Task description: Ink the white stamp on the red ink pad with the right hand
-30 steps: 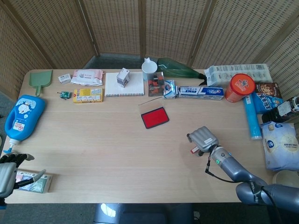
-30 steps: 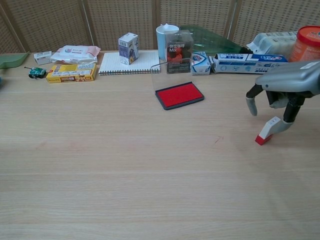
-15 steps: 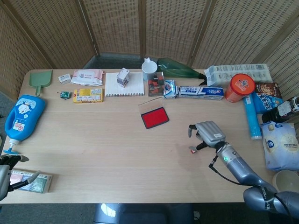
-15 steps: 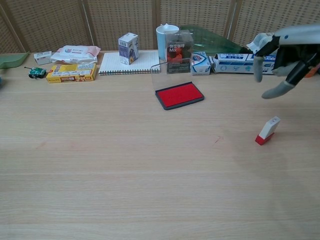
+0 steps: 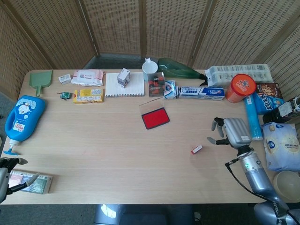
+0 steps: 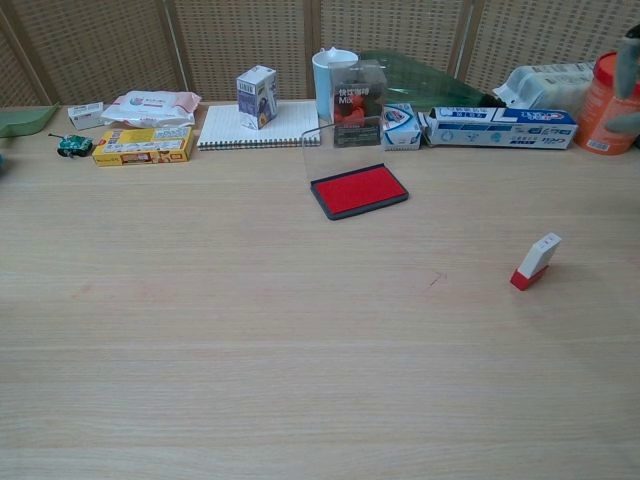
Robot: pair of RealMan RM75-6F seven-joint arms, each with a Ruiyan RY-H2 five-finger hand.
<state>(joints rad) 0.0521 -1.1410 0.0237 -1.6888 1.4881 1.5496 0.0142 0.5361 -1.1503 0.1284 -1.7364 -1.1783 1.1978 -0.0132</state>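
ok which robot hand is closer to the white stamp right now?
Right. The right robot hand hovers open just beside the white stamp, off toward the table's right edge and apart from it. The left robot hand sits at the far left front corner, across the table.

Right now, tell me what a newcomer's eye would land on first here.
The red ink pad lies open mid-table, its clear lid raised behind it. Nearer the front right, the small white stamp stands tilted and alone on bare wood, with the right hand open just beyond it, not touching. A cluttered row of packages lines the back edge.
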